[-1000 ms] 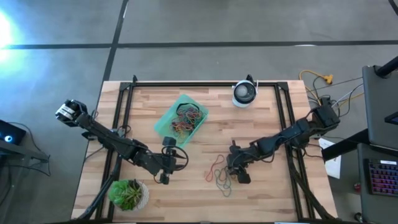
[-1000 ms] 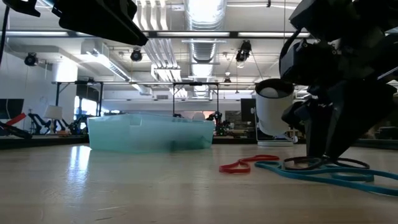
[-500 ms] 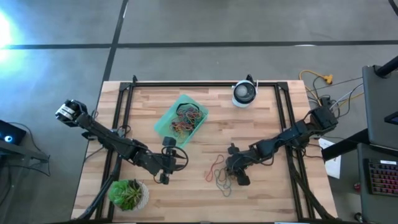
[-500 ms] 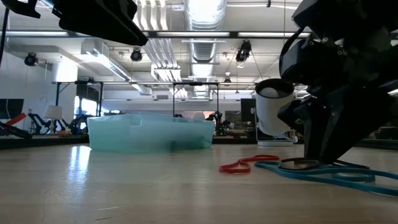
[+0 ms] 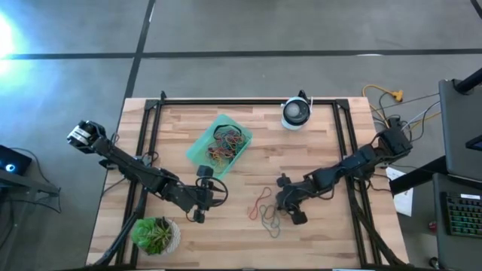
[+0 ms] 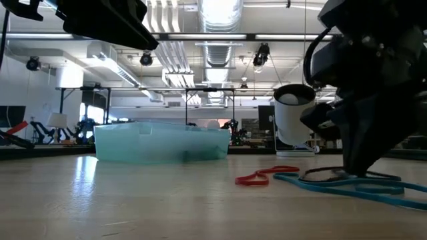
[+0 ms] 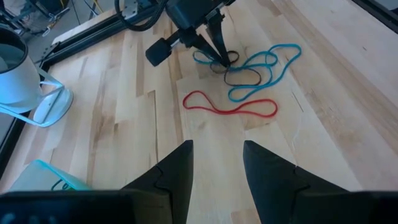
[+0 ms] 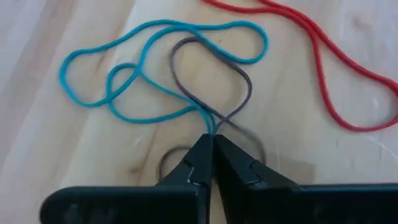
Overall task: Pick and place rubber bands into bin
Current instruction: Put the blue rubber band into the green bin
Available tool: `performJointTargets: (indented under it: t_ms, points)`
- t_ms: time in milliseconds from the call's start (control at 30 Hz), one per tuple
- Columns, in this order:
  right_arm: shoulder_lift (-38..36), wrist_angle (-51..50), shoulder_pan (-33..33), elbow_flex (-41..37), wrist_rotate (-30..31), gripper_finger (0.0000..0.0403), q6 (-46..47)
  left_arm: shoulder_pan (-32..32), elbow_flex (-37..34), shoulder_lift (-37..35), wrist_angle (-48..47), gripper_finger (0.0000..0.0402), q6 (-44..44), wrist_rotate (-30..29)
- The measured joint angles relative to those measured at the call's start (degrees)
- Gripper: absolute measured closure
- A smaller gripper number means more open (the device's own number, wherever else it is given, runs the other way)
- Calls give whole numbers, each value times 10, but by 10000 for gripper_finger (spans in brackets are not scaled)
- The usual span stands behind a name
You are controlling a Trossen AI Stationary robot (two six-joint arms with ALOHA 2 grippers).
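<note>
the table (image 5: 324,135) is the widest thing here, and on it the right gripper (image 8: 211,146) is now down at the wood with its fingers pressed together, where a second ago they stood spread over the loose bands; that closing is the change that matters, since it reads as the grasp being made. the bin (image 5: 220,144) sits well away from those fingers, across the table toward the left arm, and it already holds a tangle of bands, so the task looks well along with only a few loops left outside. the left gripper (image 7: 214,165) waits above the wood with its fingers spread just as before, pinching nothing, facing the loose bands from a distance. just ahead of the shut right fingertips lies the blue band (image 8: 130,68), a long looping strand, and its strand runs straight into the tips together with the grey band (image 8: 242,81), so the pinch appears to catch both at once; whether either is truly gripped cannot be told until they lift. the red band (image 8: 336,68) lies off to one side of the fingers, apart from them and untouched. in my judgement the next move calls for a lift and a carry to the bin, with a slip from the tips as the risk.
</note>
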Motion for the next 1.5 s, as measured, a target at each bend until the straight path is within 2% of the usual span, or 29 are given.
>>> performJointTargets:
  t_ms: [633,800,900,1067,1200,1233,1333,1400,1500]
  points:
    - [-222,-4,0,1,7,394,-77,0,0,0,0,276,0,0]
    - [-202,-33,0,2,14,394,-59,0,0,0,0,276,0,0]
    - [-163,-77,0,2,46,394,-24,0,0,0,1,276,0,0]
    - [-116,-143,-4,2,174,394,33,0,0,0,1,276,0,0]
    - [-114,-141,-12,3,220,394,63,1,0,0,3,276,1,0]
    - [-116,-138,-12,3,222,394,65,2,0,0,4,276,1,0]
    - [-122,-120,-13,3,171,394,33,4,0,0,3,276,1,0]
    - [-126,-123,-12,3,180,394,49,4,0,0,3,276,1,0]
    - [-128,-94,-15,3,111,394,24,4,0,0,4,276,1,0]
